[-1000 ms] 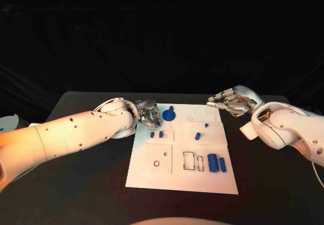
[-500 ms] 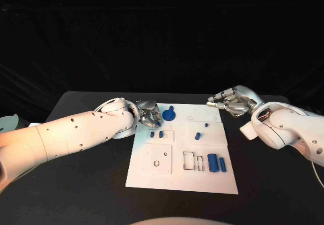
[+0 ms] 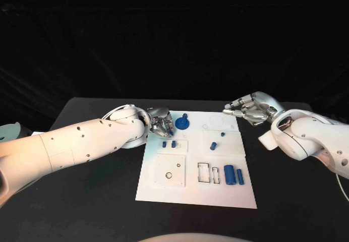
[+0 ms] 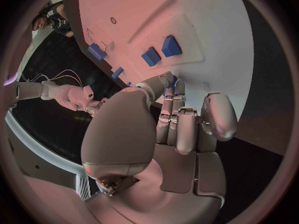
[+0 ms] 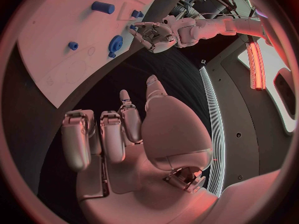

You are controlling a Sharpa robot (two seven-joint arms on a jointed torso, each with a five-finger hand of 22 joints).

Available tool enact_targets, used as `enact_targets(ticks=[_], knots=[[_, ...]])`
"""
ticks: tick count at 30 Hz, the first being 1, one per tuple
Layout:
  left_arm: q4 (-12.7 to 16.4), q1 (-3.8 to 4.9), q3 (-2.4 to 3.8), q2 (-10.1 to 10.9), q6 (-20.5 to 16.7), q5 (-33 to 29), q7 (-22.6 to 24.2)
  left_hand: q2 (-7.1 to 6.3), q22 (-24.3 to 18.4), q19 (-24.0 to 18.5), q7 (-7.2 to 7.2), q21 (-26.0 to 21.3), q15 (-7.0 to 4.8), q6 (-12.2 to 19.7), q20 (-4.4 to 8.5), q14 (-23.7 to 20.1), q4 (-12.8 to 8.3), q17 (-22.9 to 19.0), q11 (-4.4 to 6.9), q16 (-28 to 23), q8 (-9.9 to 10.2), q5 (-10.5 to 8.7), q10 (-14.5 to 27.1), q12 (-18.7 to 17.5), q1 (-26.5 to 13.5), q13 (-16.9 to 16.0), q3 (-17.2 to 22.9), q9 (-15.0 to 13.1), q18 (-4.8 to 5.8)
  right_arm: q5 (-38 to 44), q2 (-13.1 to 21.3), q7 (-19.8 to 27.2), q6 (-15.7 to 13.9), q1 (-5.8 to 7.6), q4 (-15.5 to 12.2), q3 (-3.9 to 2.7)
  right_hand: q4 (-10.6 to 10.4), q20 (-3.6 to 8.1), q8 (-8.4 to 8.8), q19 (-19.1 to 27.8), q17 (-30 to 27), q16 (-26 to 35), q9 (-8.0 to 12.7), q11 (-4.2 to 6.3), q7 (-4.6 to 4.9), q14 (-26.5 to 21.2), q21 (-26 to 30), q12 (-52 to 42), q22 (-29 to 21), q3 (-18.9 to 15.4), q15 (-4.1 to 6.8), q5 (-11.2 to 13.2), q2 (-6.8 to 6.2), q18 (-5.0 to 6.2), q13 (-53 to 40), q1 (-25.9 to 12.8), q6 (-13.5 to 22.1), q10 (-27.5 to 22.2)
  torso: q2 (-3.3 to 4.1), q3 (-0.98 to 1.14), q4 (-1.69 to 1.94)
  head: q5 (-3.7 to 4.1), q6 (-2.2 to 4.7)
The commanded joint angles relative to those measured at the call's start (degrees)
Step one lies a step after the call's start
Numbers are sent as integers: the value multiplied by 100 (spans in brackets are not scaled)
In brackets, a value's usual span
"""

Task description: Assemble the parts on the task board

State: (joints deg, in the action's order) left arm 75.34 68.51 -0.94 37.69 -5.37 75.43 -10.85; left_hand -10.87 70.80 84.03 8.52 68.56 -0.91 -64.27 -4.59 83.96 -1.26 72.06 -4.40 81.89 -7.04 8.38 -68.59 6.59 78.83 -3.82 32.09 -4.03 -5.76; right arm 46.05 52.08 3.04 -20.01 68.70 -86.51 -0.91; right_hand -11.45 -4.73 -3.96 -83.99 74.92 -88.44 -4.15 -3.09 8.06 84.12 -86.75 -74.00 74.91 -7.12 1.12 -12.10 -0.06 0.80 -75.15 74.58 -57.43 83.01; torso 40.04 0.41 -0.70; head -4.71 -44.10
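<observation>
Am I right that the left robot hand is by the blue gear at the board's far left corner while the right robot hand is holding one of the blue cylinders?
Not quite. The right robot hand holds nothing; the head view shows it off the task board's far right corner. The left robot hand is indeed by the blue gear.

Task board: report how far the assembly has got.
Early. Done: nothing clearly; small blue pieces sit on the task board. In hand: left hand works beside the blue gear; whether its fingers grip it is unclear. Left: two blue cylinders lie loose; right hand holds nothing.
</observation>
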Motion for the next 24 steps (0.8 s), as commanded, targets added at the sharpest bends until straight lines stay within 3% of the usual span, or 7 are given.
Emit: enact_targets(ticks=[1, 8, 24], knots=[[-12, -5, -4, -17, 140, 39, -64, -7, -2, 9, 9, 3, 59, 87, -54, 261, -45, -18, -31, 14, 61, -21, 34, -56, -61, 7, -8, 20, 83, 41, -6, 32, 76, -5, -1, 0, 4, -24, -21, -275, 1214, 36, -10, -3, -4, 518, 35, 35, 887, -25, -5, -22, -15, 71, -530, 53, -27, -33, 2, 3, -1, 1, -1], [-50, -6, -5, -35, 195, 39, -123, -58, -39, -10, 53, -50, 99, 238, -89, 248, -45, -71, -83, 0, 201, -23, 145, -188, -136, 10, -37, 34, 74, 41, -8, 35, 74, -7, 0, 0, 4, -24, -21, -275, 1214, 36, -10, -3, -4, 518, 35, 35, 887, -25, -5, -22, -15, 71, -530, 53, -27, -33, 1, 2, -3, 4, -10], [-63, -6, -6, -40, 155, 39, -111, -69, -58, -19, 67, -77, 111, 255, -101, 241, -49, -95, -97, -8, 229, -23, 175, -223, -152, 9, -50, 33, 69, 41, -9, 35, 75, -11, 6, 0, 5, -23, -20, -274, 1213, 36, -10, -3, -4, 518, 36, 36, 884, -30, -5, -22, -11, 71, -529, 56, -27, -34, -1, 1, 0, 4, -18]])
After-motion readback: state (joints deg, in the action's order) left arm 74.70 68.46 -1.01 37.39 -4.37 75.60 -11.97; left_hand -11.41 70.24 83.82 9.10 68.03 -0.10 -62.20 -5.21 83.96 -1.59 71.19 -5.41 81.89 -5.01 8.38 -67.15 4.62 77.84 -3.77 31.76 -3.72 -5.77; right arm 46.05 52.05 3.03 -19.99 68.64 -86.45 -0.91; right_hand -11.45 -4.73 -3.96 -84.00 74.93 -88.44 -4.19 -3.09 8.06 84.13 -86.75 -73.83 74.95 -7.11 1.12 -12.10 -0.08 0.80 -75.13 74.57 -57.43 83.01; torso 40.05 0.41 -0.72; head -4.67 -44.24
